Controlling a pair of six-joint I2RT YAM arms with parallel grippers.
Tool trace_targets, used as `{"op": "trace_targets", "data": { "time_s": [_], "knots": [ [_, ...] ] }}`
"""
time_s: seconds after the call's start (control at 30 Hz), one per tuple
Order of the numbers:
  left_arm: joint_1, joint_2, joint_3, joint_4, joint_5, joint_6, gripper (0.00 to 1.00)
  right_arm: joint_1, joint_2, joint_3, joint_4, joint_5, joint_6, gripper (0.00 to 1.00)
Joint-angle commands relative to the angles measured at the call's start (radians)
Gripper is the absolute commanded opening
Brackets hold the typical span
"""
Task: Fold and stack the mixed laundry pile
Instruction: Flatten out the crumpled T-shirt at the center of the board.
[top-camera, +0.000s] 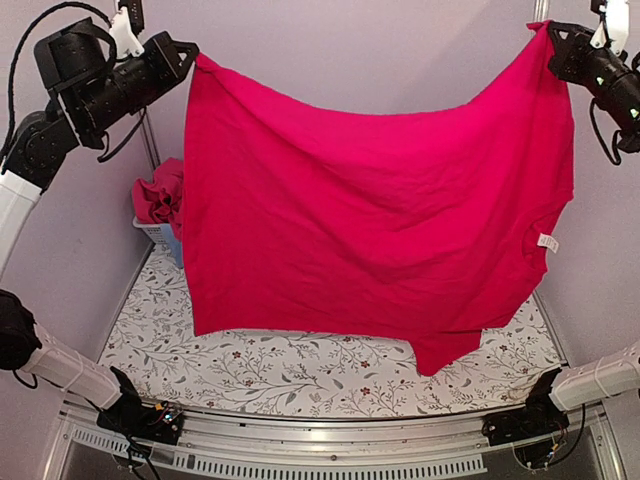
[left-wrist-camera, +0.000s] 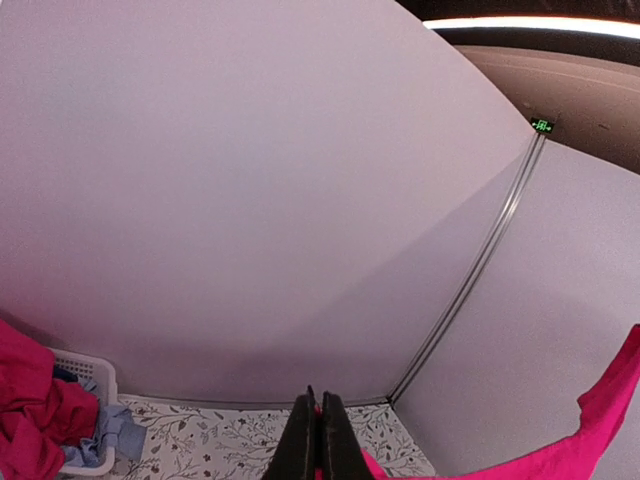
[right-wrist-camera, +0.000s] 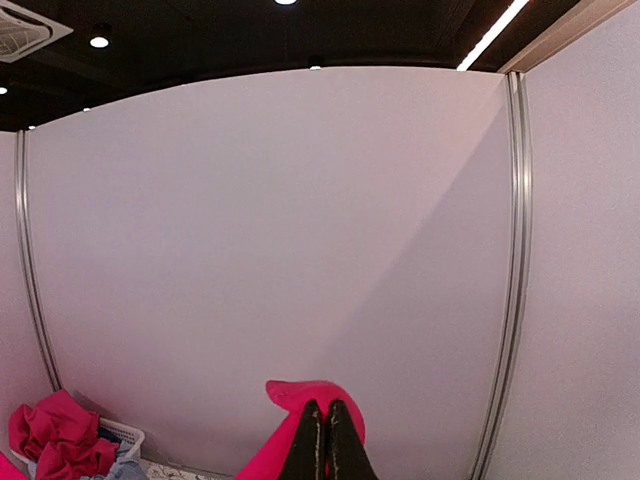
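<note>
A large red garment (top-camera: 370, 210) hangs spread wide above the floral tabletop (top-camera: 300, 372). The left arm (top-camera: 100, 85) has its jaws pinched tight on the garment's upper left corner, and the right arm (top-camera: 610, 75) has its jaws clamped on the upper right corner. Just behind the garment's left edge, a white basket (top-camera: 155, 233) holds crumpled red cloths (top-camera: 160, 195) and light blue cloths (left-wrist-camera: 115, 430).
</note>
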Motion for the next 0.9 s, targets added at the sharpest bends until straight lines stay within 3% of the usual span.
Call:
{"op": "trace_targets", "data": {
  "time_s": [0.0,0.4,0.67,0.87],
  "knots": [
    [0.015,0.062,0.005,-0.036,-0.029,0.000,0.00,0.001,0.042,-0.054,0.089,0.060,-0.077,0.00],
    [0.087,0.070,-0.009,-0.051,0.041,-0.034,0.00,-0.046,0.080,-0.062,0.088,0.071,-0.088,0.00],
    [0.276,0.318,0.129,0.059,0.247,-0.062,0.00,-0.440,0.225,0.043,0.052,-0.303,0.150,0.00],
    [0.386,0.616,0.371,0.240,0.356,-0.099,0.00,-0.645,0.511,0.270,0.107,-0.617,0.338,0.00]
  ]
}}
